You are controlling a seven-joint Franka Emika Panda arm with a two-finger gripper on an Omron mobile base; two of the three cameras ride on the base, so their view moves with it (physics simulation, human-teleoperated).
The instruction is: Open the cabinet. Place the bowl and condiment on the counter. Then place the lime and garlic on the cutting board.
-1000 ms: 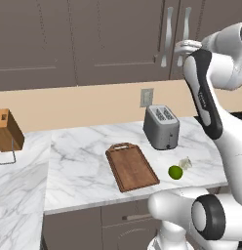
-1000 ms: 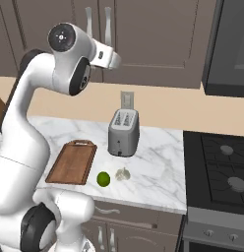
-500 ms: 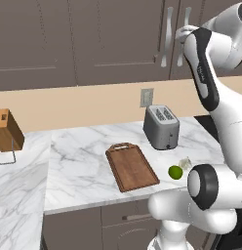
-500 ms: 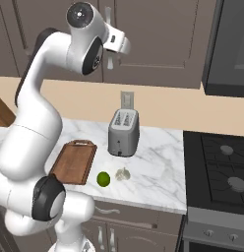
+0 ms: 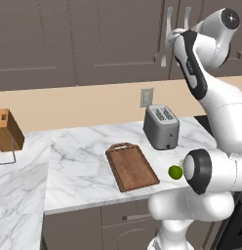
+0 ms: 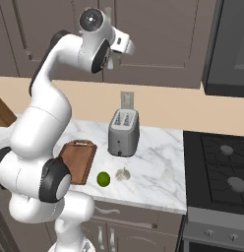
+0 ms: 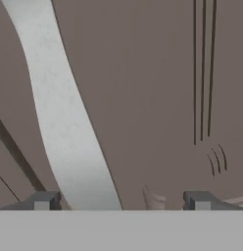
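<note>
Up at the cabinet [image 5: 118, 39], the tool [image 7: 121, 201] is held with its jaws spread wide and nothing pinched between them. Seen from the hand view, one long curved silver handle [image 7: 64, 112] runs from about 11 o'clock down to 6 o'clock and passes between the two fingertips [image 7: 42, 201], nearer the left one; whether either fingertip touches it cannot be told. The panelled door face lies behind the handle, and the doors are shut.

From the left base view, the tool [image 5: 172, 36] is seen at the pair of handles [image 5: 165, 41] where two doors meet, at roughly 1 o'clock from the toaster [image 5: 161, 127].

Down on the bench [image 5: 79, 166], well below the tool, the cutting board [image 5: 131, 167] lies flat and bare, its handle cutout at the end toward the wall. The lime [image 6: 103, 179] rests on the marble just beside the board's near corner, at about 4 o'clock from it in the right base view. The garlic [image 6: 123, 174] sits just to the lime's 3 o'clock, apart from it and in front of the toaster. A knife block [image 5: 7, 129] stands at the far left of the bench.
</note>
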